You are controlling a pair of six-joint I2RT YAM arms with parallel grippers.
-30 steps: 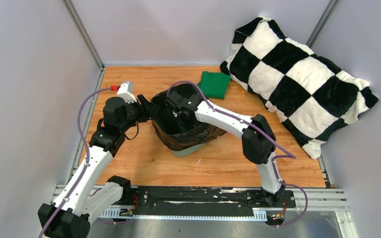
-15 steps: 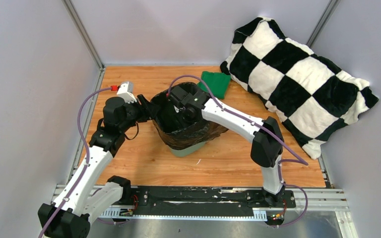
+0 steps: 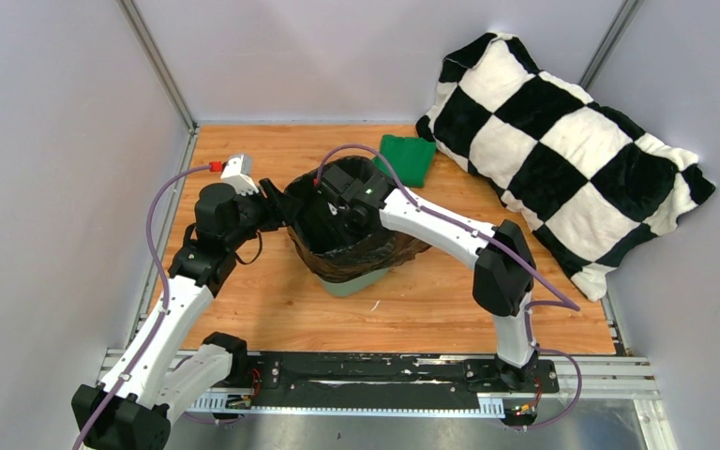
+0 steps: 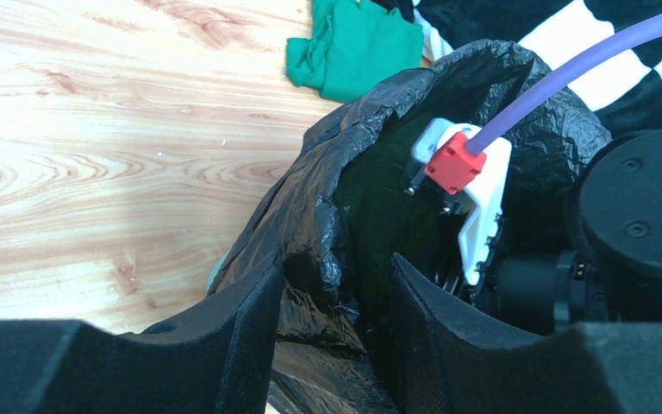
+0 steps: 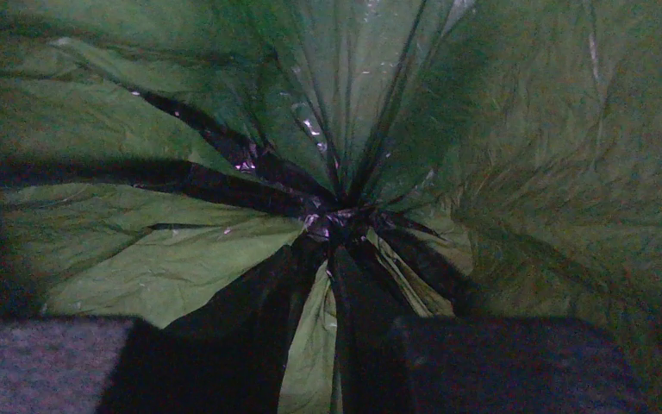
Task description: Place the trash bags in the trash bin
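Since a second ago the right arm has swung its elbow outward and its wrist has shifted toward the far side of the bin's mouth, with hardly any change in the last half second; the right gripper [image 5: 276, 345] points down inside the bag [image 3: 339, 255], jaws slightly apart with nothing between them but loose pleats running to the gathered bottom seam; the left gripper [image 4: 332, 289] sits at the left rim, one finger outside the film and one inside, jaws narrowed onto a fold of the bag's edge, which it appears to grip; the bag lines the bin [image 3: 354, 284], its top draped over the walls, green showing through the film below; the bin stands mid-table [image 3: 272, 309], the cloth [image 3: 408, 157] just behind it and the pillow [image 3: 562, 141] off to the right. Likely risks: the right fingers snagging pleats on the way out and dragging the liner up; a sideways tug from the left tipping the light bin; thin film tearing. Hidden: the bin's rim under plastic; whether the left jaws also catch the wall; the right fingertips from above.
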